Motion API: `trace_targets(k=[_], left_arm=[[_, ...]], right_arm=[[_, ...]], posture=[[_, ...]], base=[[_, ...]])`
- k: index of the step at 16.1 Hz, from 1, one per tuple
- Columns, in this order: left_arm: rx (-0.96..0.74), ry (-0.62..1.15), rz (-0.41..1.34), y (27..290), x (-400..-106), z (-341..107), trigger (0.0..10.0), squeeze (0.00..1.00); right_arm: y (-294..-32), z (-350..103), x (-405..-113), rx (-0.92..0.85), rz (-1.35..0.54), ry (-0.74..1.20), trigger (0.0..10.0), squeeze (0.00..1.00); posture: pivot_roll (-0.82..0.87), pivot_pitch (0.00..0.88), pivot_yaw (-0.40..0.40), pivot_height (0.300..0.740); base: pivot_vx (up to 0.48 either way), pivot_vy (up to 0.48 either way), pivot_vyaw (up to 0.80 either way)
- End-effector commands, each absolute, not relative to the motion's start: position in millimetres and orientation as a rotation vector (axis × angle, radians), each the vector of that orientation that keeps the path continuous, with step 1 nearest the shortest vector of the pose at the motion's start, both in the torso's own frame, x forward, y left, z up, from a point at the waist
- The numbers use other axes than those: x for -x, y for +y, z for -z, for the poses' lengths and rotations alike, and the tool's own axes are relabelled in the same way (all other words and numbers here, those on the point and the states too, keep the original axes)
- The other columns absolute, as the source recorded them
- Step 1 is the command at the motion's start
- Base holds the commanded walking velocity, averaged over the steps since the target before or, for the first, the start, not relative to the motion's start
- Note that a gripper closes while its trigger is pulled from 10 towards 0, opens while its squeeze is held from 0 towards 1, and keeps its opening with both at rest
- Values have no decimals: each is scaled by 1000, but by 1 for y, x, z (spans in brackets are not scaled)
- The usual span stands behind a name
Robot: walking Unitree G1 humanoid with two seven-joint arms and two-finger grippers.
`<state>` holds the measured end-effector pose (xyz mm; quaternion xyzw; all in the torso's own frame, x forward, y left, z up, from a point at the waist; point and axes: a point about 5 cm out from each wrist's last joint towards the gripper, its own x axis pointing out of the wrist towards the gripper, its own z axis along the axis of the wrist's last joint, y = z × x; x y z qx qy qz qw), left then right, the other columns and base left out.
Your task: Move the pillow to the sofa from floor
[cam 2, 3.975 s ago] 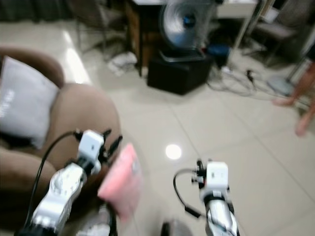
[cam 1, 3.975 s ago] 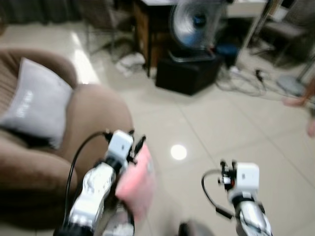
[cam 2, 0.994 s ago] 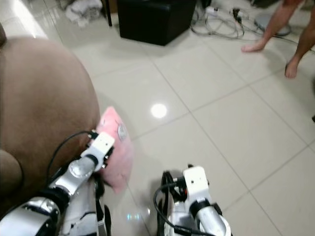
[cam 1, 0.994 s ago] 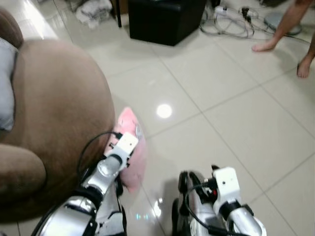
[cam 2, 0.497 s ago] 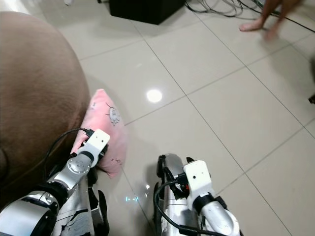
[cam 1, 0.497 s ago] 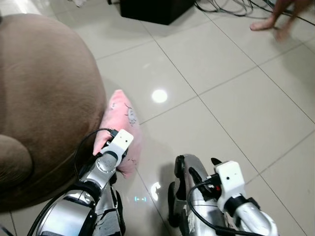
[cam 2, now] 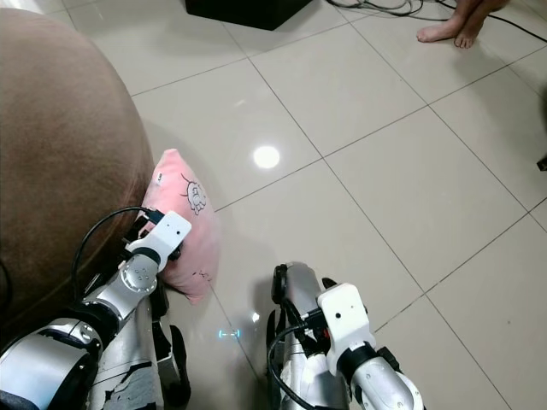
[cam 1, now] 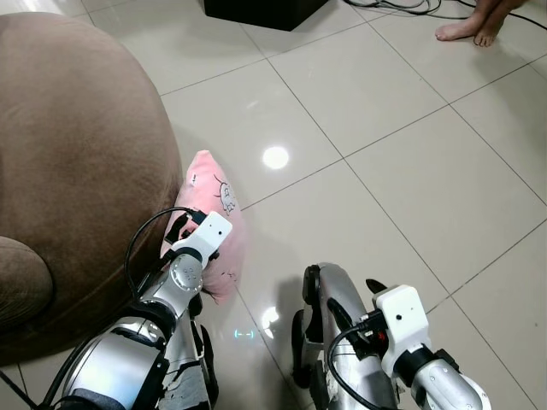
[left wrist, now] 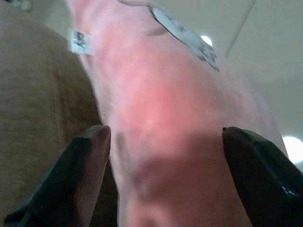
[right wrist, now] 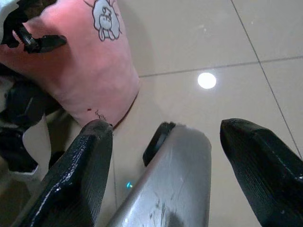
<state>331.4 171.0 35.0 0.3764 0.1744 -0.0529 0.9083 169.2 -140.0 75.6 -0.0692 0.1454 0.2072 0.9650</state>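
One pink pillow (cam 1: pixel 214 224) lies on the tiled floor (cam 1: pixel 410 171), leaning against the side of the brown sofa (cam 1: pixel 77 154). You see your left gripper (left wrist: pixel 163 137) spread wide with the pillow between its fingers. Your right gripper (right wrist: pixel 161 137) hangs low, fingers apart, holding nothing.

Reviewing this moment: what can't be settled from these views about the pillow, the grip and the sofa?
- Left gripper: in the left wrist view its fingers straddle the pink pillow; contact cannot be told. In the eye views the wrist hides the fingertips.
- Pillow's underside: hidden by the arm and the brown sofa.
- Sofa seat: cut off by the frame edge.
- Person: feet alone, cut off at the top edge.
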Motion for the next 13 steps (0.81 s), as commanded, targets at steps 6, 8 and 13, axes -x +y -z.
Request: trace_targets(k=[6,8,13], left_arm=[[-769,473,145,177,-320,-19,0,0],[-767,483,145,178,-320,-19,0,0],[-750,491,153,177,-319,-18,0,0]], right_arm=[[-139,-81,-162,116,-463,283,10000,0],[-139,-81,-161,115,-485,288,10000,0],[-139,-82,-158,117,-543,292,10000,0]], posture=[[-206,328,-91,540],[-204,333,-92,540],[-202,332,-95,540]], base=[[0,0,0],[0,0,0],[0,0,0]])
